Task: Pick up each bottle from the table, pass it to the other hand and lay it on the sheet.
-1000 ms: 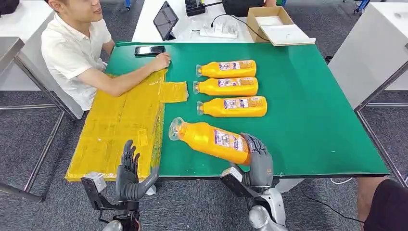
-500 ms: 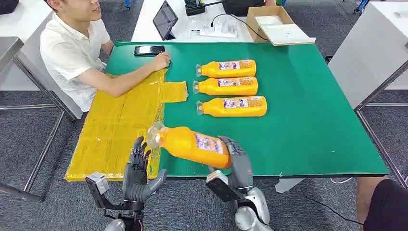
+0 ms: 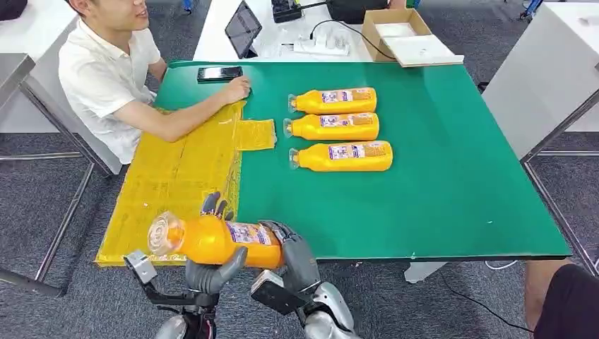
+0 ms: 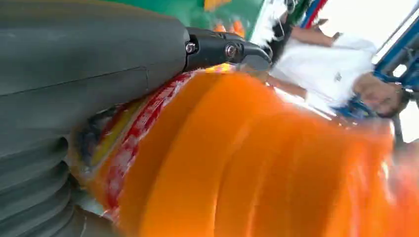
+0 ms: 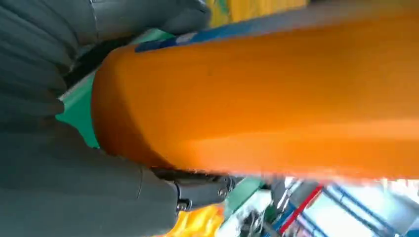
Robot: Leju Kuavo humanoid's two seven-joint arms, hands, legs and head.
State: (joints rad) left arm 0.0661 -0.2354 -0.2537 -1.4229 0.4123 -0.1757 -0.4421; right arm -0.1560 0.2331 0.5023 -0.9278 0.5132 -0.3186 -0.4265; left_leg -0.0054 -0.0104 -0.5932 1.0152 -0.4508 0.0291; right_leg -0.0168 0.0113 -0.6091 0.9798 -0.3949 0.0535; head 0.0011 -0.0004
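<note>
Bottle (image 3: 212, 240) in mid-air, orange and lying sideways, was up off the table at the near edge, its clear cap end poking out over the yellow sheet (image 3: 169, 183). Right hand (image 3: 293, 256) was wrapped around the base end, fingers curled over the top of it, a firm hold. Left hand (image 3: 208, 272) was right there too, cupped beneath the bottle's middle with the thumb coming up across the front and dark fingertips (image 3: 215, 205) showing above the far side; it touched the bottle, though whether it had truly closed on it I couldn't tell. Close up from the left wrist, the thick grey thumb (image 4: 89, 44) lay pressed along the blurred orange body and its red label. From the right wrist, the bottle's flat base sat a little away from the grey palm.

Three more orange bottles (image 3: 335, 128) lay side by side on the green table (image 3: 452, 176), caps pointing toward the sheet, well apart from the hands. A person in a white shirt (image 3: 106, 70) sat at the far left corner, one forearm resting across the sheet, hand beside a dark phone (image 3: 220, 73). Beyond the table stood a white desk with a tablet (image 3: 243, 28), a power strip and an open cardboard box (image 3: 402, 35). Grey carpet lay underneath.
</note>
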